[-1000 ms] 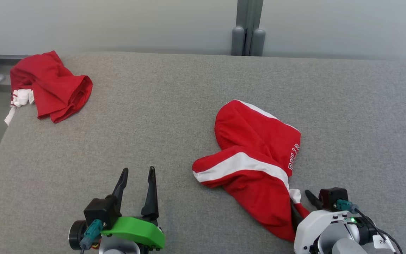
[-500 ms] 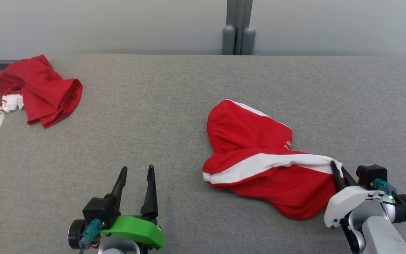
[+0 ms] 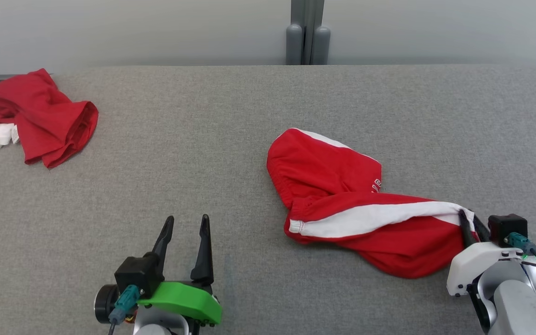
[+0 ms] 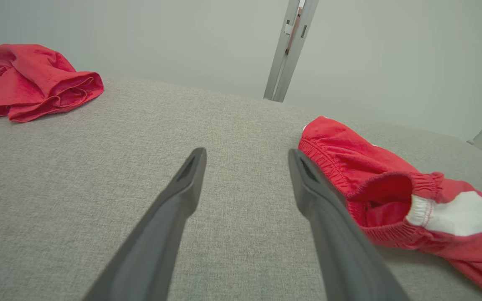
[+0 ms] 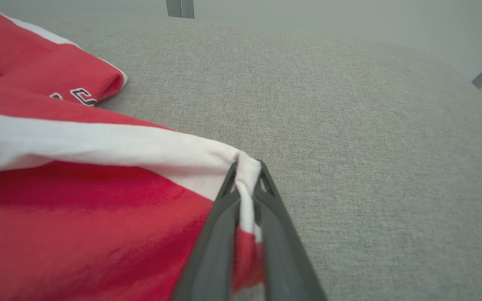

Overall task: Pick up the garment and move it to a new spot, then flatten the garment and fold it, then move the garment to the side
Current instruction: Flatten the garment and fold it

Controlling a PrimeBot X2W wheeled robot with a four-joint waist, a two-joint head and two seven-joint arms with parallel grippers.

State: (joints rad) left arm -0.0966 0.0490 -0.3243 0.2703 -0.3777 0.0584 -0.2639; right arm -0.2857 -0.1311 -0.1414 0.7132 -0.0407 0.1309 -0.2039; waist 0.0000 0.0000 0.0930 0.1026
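Red cloth garment with a white stripe [image 3: 342, 204] lies in the middle right of the head view, on the grey woven surface [image 3: 203, 139]. It is bunched up at the left and stretched out long toward the lower right. There the right tool [image 3: 469, 222] is pinched tight on the white end of the stripe. The left tool [image 3: 187, 217] is at the lower left, its two dark fingers spread apart with nothing between them, well apart from the garment. A second crumpled red cloth [image 3: 40, 116] sits at the upper left, by the corner of the surface. Two grey round posts [image 3: 305, 42] stand at the top middle.

In the left wrist view, the left tool's fingers rise from the bottom, wide apart and bare, over the surface. The garment is at the right, showing a gathered stretchy hem and a white patch. The second red cloth is at the upper left.

In the right wrist view, the right tool's fingers are closed together at the lower middle, with a thin fold of white and red cloth squeezed between them. The garment is at the left, and the grey surface shows at the right.
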